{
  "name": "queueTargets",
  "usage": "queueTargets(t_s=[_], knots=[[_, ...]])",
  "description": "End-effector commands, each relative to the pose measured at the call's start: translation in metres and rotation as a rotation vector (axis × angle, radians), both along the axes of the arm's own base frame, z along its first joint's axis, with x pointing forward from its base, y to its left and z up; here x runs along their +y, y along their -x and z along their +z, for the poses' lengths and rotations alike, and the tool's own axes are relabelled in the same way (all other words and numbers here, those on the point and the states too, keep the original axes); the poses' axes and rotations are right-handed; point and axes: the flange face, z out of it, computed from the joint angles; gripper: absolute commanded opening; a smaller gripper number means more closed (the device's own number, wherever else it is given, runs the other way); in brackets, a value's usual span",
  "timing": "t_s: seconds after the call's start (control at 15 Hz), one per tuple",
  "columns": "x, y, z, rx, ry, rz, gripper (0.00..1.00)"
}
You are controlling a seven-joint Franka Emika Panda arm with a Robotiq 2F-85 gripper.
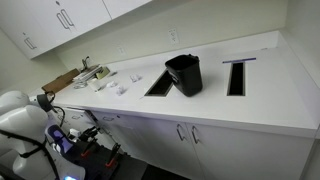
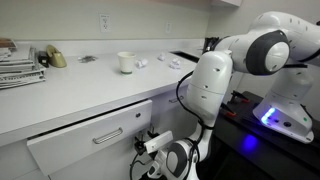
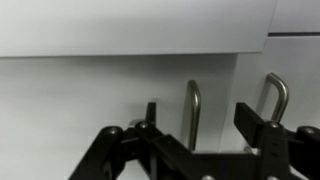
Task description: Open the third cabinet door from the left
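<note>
At 6 o'clock in the wrist view, nearest the lens: black two-finger gripper, fingers spread apart, clamped on nothing. Between those fingers, just right of centre: short slim silver bar handle, upright; impossible to tell whether it touches either finger.

Behind it, from 9 o'clock to centre: third cabinet door from the left, a plain flat white rectangular base-cabinet panel, judged the target because its handle sits inside the spread fingers. At 3 o'clock, just beside it across a narrow vertical seam: neighbouring white cabinet door with its own curved silver handle, outside the fingers. Both panels apparently level at the seam. At 12 o'clock: pale horizontal band, drawer front or counter edge, unclear which.

Farther out, in an exterior view: bulky white robot arm at 3 o'clock, bent down below the long white countertop, wrist low at 6 o'clock beside a shallow white drawer front. Farthest, in an exterior view, at centre: black plastic bin on the counter.

Progress, as a judgement: approach and alignment done, handle bracketed. Left to do: closing on the handle, then pulling outward along the hinge arc. Door not yet opened.
</note>
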Motion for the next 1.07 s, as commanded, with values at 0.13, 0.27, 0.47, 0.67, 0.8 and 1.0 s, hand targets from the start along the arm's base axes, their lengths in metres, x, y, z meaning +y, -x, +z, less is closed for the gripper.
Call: queueTargets(t_s=[0.13, 0.27, 0.47, 0.67, 0.8, 1.0], knots=[[0.009, -0.005, -0.01, 0.012, -0.025, 0.031, 0.34], [0.012, -0.004, -0.011, 0.012, -0.03, 0.037, 0.2], [0.011, -0.003, -0.012, 0.014, -0.028, 0.038, 0.01], [0.016, 0.007, -0.013, 0.026, 0.006, 0.043, 0.02], [0.026, 0.017, -0.012, 0.056, 0.028, 0.045, 0.02], [0.048, 0.037, -0.008, 0.073, 0.067, 0.053, 0.02]])
